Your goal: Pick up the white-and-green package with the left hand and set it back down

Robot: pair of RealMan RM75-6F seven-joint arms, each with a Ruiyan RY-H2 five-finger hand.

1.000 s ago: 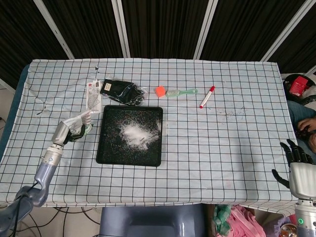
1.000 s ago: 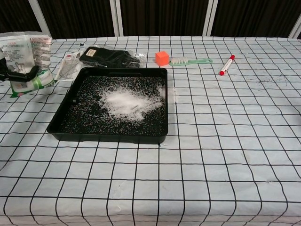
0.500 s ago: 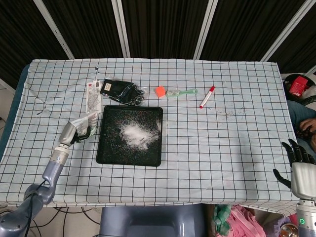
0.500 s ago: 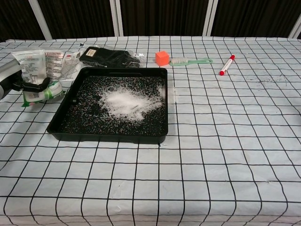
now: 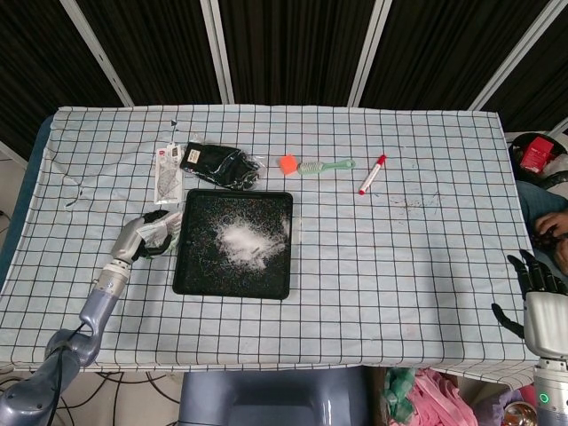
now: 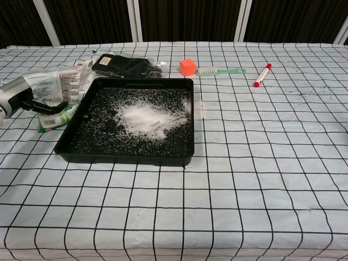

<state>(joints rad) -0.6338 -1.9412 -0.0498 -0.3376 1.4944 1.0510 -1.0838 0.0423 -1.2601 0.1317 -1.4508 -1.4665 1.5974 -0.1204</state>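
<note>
The white-and-green package (image 6: 61, 92) (image 5: 165, 229) is held by my left hand (image 6: 30, 100) (image 5: 140, 240), just left of the black tray (image 6: 73, 136). It leans low, with its green end near the cloth; I cannot tell whether it touches. Dark fingers wrap its lower part. My right hand (image 5: 540, 302) hangs off the table's right edge, fingers spread, holding nothing.
The black tray (image 5: 191, 280) holds a pile of white powder (image 6: 144, 117). Behind it lie a flat white packet (image 5: 167, 169), a black package (image 5: 217, 164), an orange cube (image 6: 187, 67), a green brush (image 6: 223, 70) and a red-capped marker (image 6: 262, 75).
My left hand has carried the package lower and to the right, toward the tray's left rim. The right hand has stayed put.
</note>
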